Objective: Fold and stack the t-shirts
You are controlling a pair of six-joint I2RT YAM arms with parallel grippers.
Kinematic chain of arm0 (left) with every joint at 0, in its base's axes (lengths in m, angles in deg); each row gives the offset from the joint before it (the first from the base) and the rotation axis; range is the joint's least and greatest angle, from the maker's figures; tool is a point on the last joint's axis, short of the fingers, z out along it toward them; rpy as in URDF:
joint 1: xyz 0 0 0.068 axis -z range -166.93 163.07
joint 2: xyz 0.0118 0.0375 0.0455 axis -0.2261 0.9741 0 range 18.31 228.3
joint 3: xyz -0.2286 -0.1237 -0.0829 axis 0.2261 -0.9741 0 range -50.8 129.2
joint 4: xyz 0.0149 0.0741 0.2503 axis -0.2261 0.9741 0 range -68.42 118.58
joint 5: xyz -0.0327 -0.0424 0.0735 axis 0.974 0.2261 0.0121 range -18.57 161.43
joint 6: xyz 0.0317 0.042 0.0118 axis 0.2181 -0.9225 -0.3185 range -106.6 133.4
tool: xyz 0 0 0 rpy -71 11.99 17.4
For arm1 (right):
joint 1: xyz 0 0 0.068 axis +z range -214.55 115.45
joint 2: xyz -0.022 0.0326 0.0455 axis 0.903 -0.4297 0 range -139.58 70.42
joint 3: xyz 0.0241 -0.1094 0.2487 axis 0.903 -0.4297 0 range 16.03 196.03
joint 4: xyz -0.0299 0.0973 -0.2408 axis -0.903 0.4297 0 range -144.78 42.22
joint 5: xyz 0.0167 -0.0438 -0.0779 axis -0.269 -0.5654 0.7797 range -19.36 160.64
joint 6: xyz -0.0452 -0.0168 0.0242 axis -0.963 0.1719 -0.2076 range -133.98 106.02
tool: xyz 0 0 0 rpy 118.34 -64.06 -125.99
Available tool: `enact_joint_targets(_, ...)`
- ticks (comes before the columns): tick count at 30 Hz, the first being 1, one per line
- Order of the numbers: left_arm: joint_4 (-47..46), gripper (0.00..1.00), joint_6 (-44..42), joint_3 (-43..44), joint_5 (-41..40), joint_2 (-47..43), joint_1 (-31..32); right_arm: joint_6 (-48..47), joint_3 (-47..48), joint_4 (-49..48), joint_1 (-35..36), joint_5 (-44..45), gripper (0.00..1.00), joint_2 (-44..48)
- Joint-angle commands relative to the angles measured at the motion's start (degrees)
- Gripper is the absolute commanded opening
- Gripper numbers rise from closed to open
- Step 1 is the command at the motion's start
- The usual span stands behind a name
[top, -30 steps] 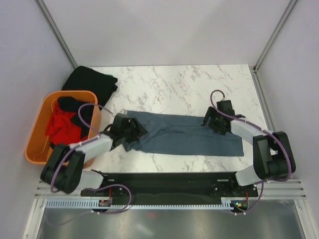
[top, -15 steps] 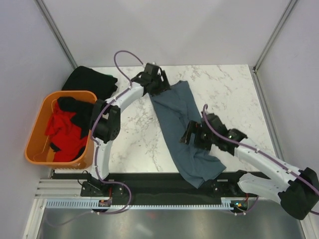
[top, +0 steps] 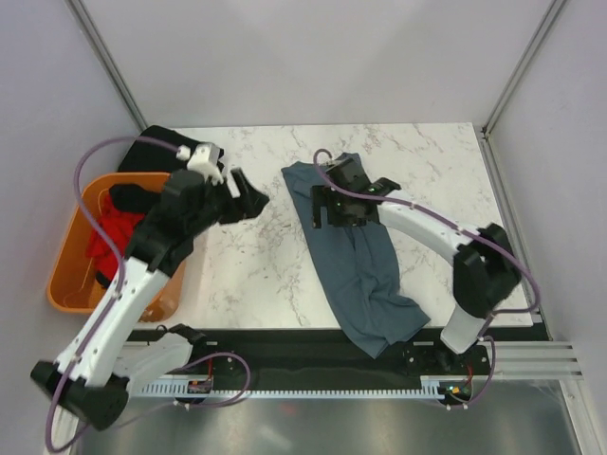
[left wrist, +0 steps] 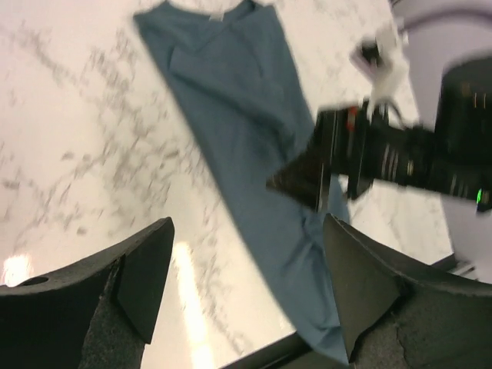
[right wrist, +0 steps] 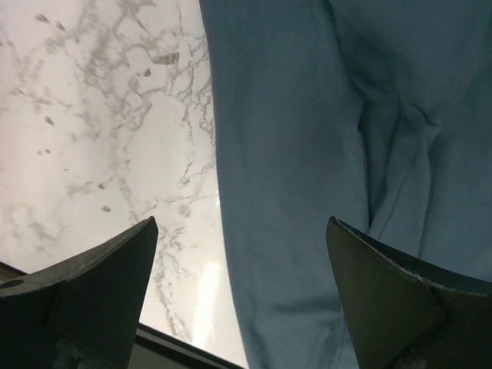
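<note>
Slate blue-grey t-shirt (top: 358, 261) lies as a long, narrow, rumpled strip on the marble table (top: 256, 275), right of centre. Its long axis runs from the collar end at the far side, slanting toward the robot's right, down to a bunched end at the near edge.

Right gripper (top: 325, 207) hangs directly over the far part of the strip. In its wrist view the fingers (right wrist: 100, 284) stand wide apart with cloth beneath them, grasping nothing.

Left gripper (top: 245, 194) is raised over bare marble, well apart from the cloth and to its left, fingers spread and empty.

Judgement: the right arm is the nearer one and suits the collar end. The left arm must travel rightward to reach the strip's near-side edge.
</note>
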Motion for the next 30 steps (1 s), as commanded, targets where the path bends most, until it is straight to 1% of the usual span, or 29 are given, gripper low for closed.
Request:
enact_joint_targets(1, 5.2, 0.86, -4.4, -12.9, -0.8, -10.9, 0.2, -7.9, 9.0, 0.4, -0.9, -3.3, 0.98, -8.4)
enact_joint_targets(3, 7.7, 0.86, -6.6, -17.9, -1.7, -16.3, 0.2, -8.8, 11.5, 0.5, -2.6, -6.0, 0.98, -12.2)
enact_joint_targets(4, 8.4, 0.86, -7.1, -19.0, -4.5, -20.7, 0.2, -9.1, 13.6, 0.4, -4.0, -6.6, 0.98, -15.8)
enact_joint_targets(6, 9.1, 0.88, -7.4, -21.5, -6.2, -24.4, 0.2, -8.6, 15.6, 0.3, -5.4, -7.9, 0.98, -19.5)
enact_joint_targets(7, 8.9, 0.88, -7.2, -22.4, -7.7, -26.3, 0.3, -8.4, 17.7, 0.2, -6.0, -8.2, 0.98, -23.0)
enact_joint_targets(9, 8.8, 0.89, -6.7, -22.7, -8.5, -29.5, 0.3, -7.6, 19.7, -1.1, -7.9, -10.2, 0.98, -26.5)
enact_joint_targets(10, 8.3, 0.9, -6.9, -22.6, -8.8, -30.2, 0.3, -7.1, 21.9, -1.8, -8.4, -11.4, 0.98, -30.2)
enact_joint_targets(12, 8.1, 0.92, -7.0, -23.3, -10.7, -30.9, 0.2, -5.8, 24.8, -2.9, -10.2, -12.9, 0.98, -34.2)
enact_joint_targets(13, 8.1, 0.92, -6.9, -23.2, -11.1, -30.7, 0.3, -5.5, 28.7, -3.1, -10.7, -14.0, 0.98, -38.2)
enact_joint_targets(15, 8.2, 0.92, -7.0, -23.2, -9.9, -29.7, 0.2, -4.2, 32.8, -3.0, -12.4, -13.3, 0.98, -42.0)
enact_joint_targets(16, 8.2, 0.92, -7.1, -23.2, -9.3, -29.2, 0.2, -1.9, 36.8, -3.0, -13.1, -11.6, 0.98, -45.2)
enact_joint_targets(18, 8.2, 0.92, -7.4, -23.2, -9.1, -28.2, 0.3, 1.5, 40.8, -3.2, -15.1, -8.7, 0.98, -48.2)
enact_joint_targets(19, 8.3, 0.91, -7.5, -23.1, -9.1, -28.0, 0.2, 5.5, 44.6, -3.6, -15.9, -8.0, 0.98, -51.1)
enact_joint_targets(21, 8.4, 0.91, -7.4, -23.0, -9.1, -27.7, 0.2, 10.2, 48.0, -5.5, -17.9, -7.4, 0.98, -55.2)
enact_joint_targets(22, 8.5, 0.91, -7.3, -23.0, -9.1, -27.8, 0.2, 12.9, 50.9, -6.2, -18.5, -7.5, 0.98, -56.2)
enact_joint_targets(24, 8.6, 0.91, -7.3, -23.0, -9.2, -28.1, 0.2, 18.9, 53.7, -7.7, -19.5, -4.9, 0.98, -57.9)
enact_joint_targets(25, 8.6, 0.91, -7.2, -23.0, -9.6, -28.6, 0.2, 20.5, 53.5, -8.1, -19.5, -2.9, 0.98, -57.8)
enact_joint_targets(26, 8.6, 0.91, -7.1, -23.1, -9.8, -28.8, 0.2, 24.3, 52.9, -9.2, -19.5, 0.4, 0.98, -57.5)
enact_joint_targets(28, 8.8, 0.91, -7.1, -23.2, -10.1, -28.9, 0.2, 27.2, 49.7, -11.3, -19.6, 0.9, 0.98, -55.9)
enact_joint_targets(29, 8.8, 0.91, -7.1, -23.1, -10.0, -28.9, 0.2, 27.7, 49.4, -13.8, -19.6, 0.5, 0.98, -55.5)
enact_joint_targets(30, 8.7, 0.91, -7.1, -23.1, -9.9, -28.9, 0.2, 27.3, 49.7, -14.2, -19.4, -0.7, 0.98, -54.8)
